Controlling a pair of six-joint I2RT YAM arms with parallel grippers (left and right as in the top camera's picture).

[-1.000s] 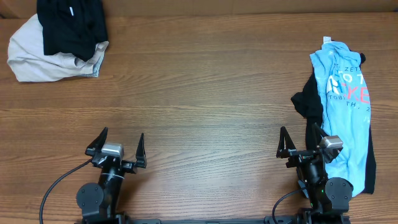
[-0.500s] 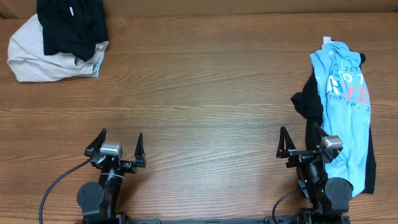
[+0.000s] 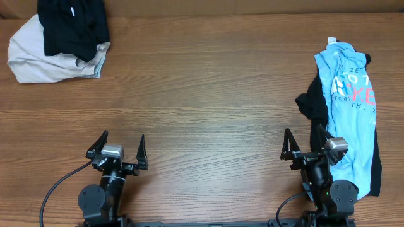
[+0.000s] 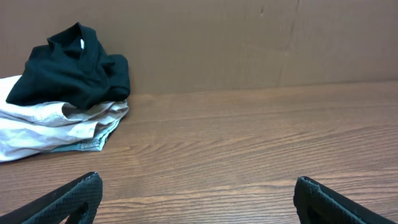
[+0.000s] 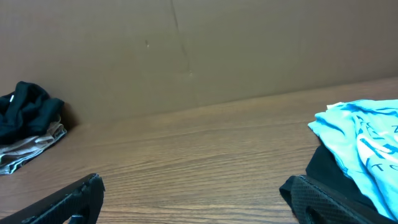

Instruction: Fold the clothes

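Observation:
A light blue printed T-shirt (image 3: 351, 104) lies on a black garment (image 3: 314, 104) at the table's right side; both show in the right wrist view (image 5: 364, 134). A black shirt (image 3: 71, 25) sits on a crumpled beige garment (image 3: 38, 57) at the far left corner, also in the left wrist view (image 4: 74, 68). My left gripper (image 3: 121, 146) is open and empty near the front edge (image 4: 198, 186). My right gripper (image 3: 305, 141) is open and empty (image 5: 193, 186), its right finger beside the blue shirt's lower end.
The wooden table (image 3: 202, 94) stretches between the two clothing piles. A brown cardboard wall (image 4: 249, 37) stands along the far edge. Cables run from both arm bases at the front edge.

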